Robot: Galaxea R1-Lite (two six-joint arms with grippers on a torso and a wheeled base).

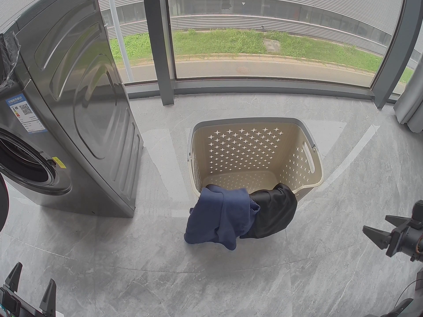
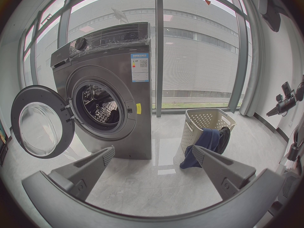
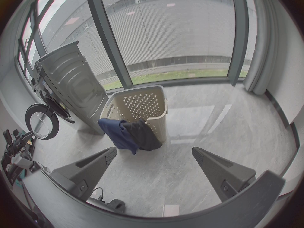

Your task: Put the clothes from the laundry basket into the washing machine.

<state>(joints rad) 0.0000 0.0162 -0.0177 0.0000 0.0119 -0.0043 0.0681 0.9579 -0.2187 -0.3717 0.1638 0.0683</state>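
Head view: a blue garment (image 1: 220, 216) and a black garment (image 1: 275, 208) hang over the near rim of the laundry basket (image 1: 246, 121), right of the washing machine (image 1: 79, 111).
Left wrist view: the left gripper (image 2: 152, 148) is spread wide and empty, and the washer door (image 2: 39, 121) is swung open.
Right wrist view: the right gripper (image 3: 154, 149) is likewise released and empty.

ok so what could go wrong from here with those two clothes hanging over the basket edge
1. The blue garment and black garment overlap on the laundry basket's near rim; pulling one may drag the other onto the floor or tip the basket.
2. The door of the washing machine stands swung wide open; a trailing cloth or the arm could catch it on the way to the drum.
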